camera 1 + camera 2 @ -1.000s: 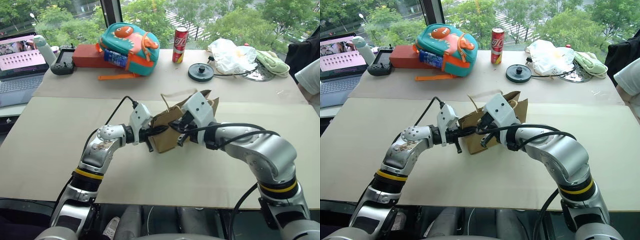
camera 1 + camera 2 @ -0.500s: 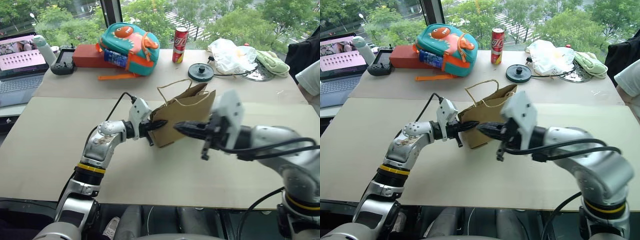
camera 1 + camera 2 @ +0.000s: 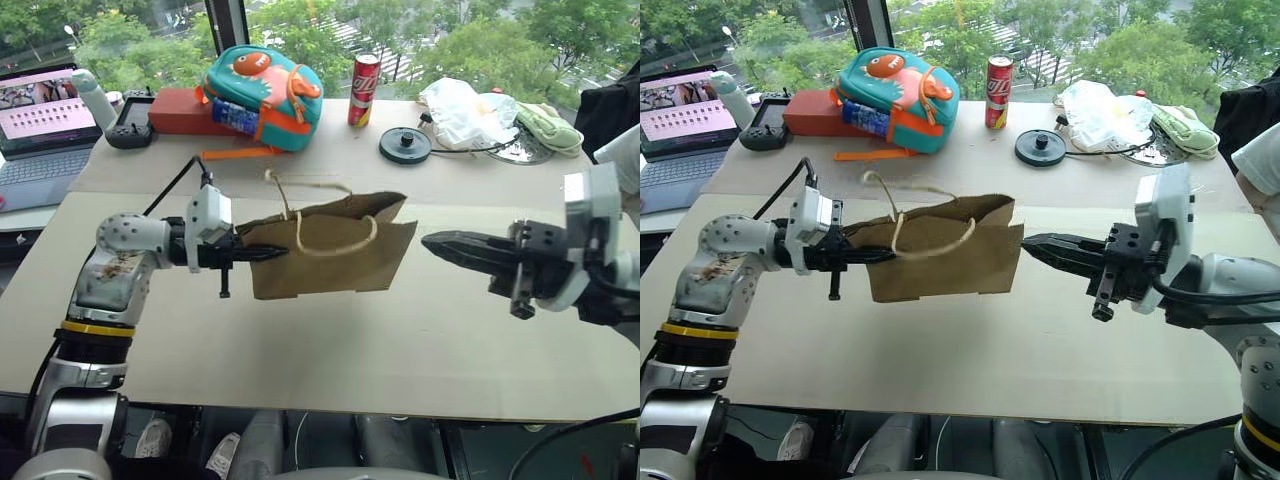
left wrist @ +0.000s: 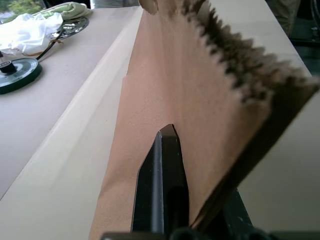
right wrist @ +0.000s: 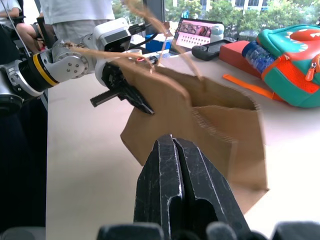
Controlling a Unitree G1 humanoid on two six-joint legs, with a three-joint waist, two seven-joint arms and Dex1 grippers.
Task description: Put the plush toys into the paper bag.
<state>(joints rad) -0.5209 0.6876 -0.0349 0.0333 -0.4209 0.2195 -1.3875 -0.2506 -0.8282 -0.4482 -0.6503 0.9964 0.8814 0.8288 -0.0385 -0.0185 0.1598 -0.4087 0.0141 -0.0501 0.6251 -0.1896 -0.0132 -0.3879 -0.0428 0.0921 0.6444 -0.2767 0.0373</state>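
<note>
Pinching the paper bag (image 3: 330, 262), left gripper (image 3: 268, 254) holds it aloft.

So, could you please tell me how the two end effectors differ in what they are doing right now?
The left end effector is shut on the paper bag, gripping its side edge and holding it above the table; the right end effector is shut on nothing. The left touches the bag; the right sits apart from its other side. Both point roughly level, toward each other.
</note>
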